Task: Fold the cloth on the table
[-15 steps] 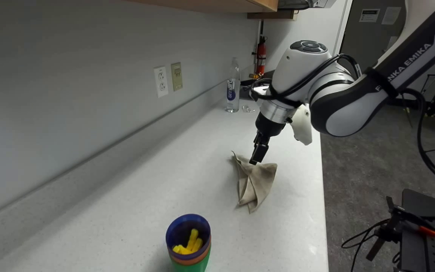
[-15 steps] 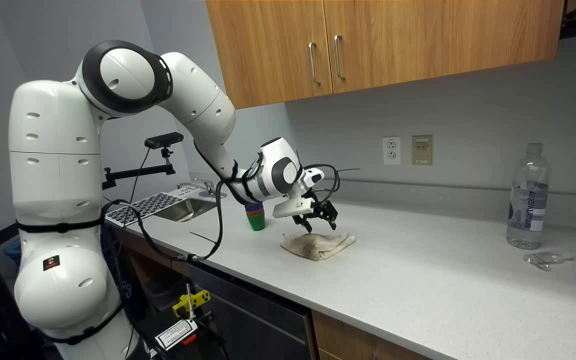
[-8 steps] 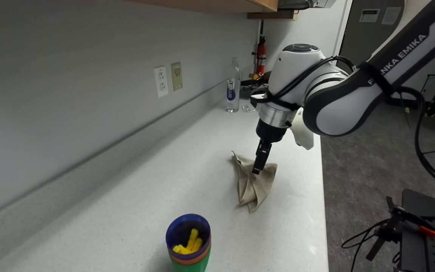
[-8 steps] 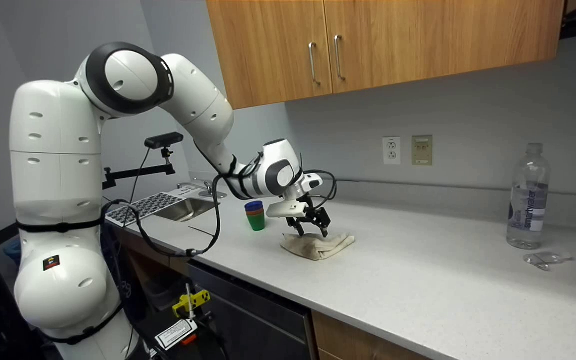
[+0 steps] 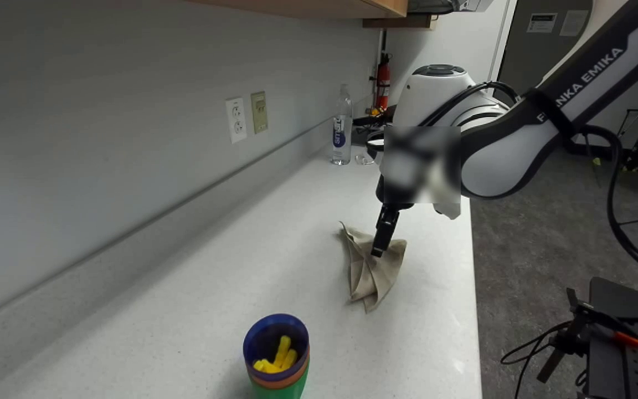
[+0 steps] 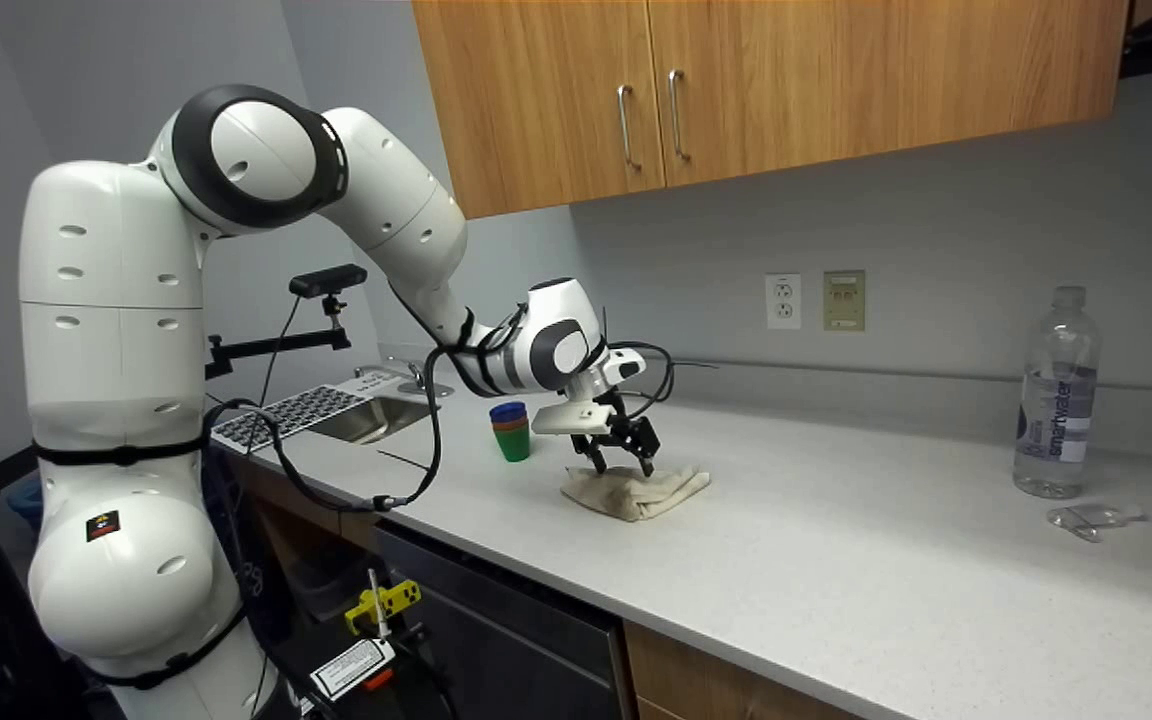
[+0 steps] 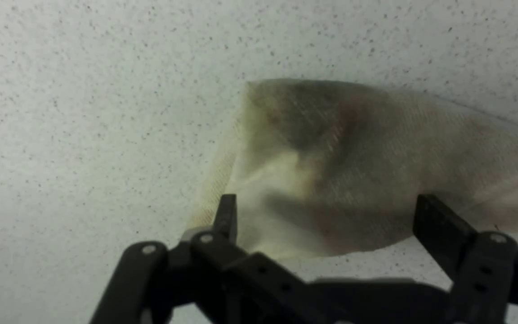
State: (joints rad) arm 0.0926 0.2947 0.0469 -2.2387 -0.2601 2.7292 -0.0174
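Note:
The cloth [image 5: 371,282] is a beige, creased rag with dark stains, lying bunched with folds on the white table [image 5: 197,310]. It also shows in an exterior view [image 6: 633,497] and fills much of the wrist view [image 7: 367,144]. My gripper [image 7: 324,200] is open, with its two black fingers spread wide over the cloth and nothing held between them. In both exterior views the fingertips [image 6: 623,471] [image 5: 377,254] are low over the cloth's middle. I cannot tell whether they touch it. Part of the wrist is blurred in an exterior view.
A stack of coloured cups [image 5: 283,385] with yellow pieces inside stands on the table, also seen in an exterior view [image 6: 511,436]. A water bottle [image 6: 1056,420] and a clear plastic piece [image 6: 1086,518] are farther along. A sink [image 6: 371,420] and grey wall [image 5: 130,111] border the table.
My gripper has moved down closer to the cloth and slightly toward the cups, staying open. It has barely moved in the last half second. The cloth has not moved.

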